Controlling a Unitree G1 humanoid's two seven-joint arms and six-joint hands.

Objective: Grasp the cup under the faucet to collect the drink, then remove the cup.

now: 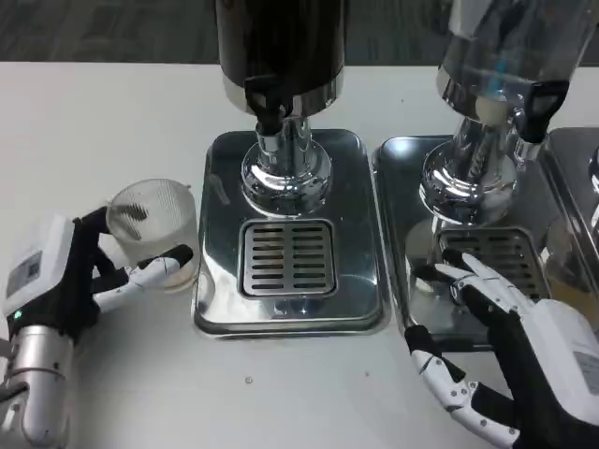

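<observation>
Cup (154,227) at left of frame, on the white surface (94,122), just beside the left edge of the left drip tray (290,313). Not under the faucet (270,117), which sits upper centre above the grate.

Left hand (70,276), lower left: fingers wrapped round the cup's lower wall, one on the near side, others behind. Holding it, as far as can be seen.

Right hand (515,355), lower right: fingers spread, holding nothing, tips hovering over the near part of the right tray (402,187).

Handling, judged: clear thin plastic, ribbed, looks empty, so very light. Walls likely flex; a hard squeeze could buckle it. Probably slippery once wet. Best hold is mid-to-lower wall, wrapped, rim left open for the stream. Once filled it will weigh more and may slop if tilted; keep upright.
</observation>
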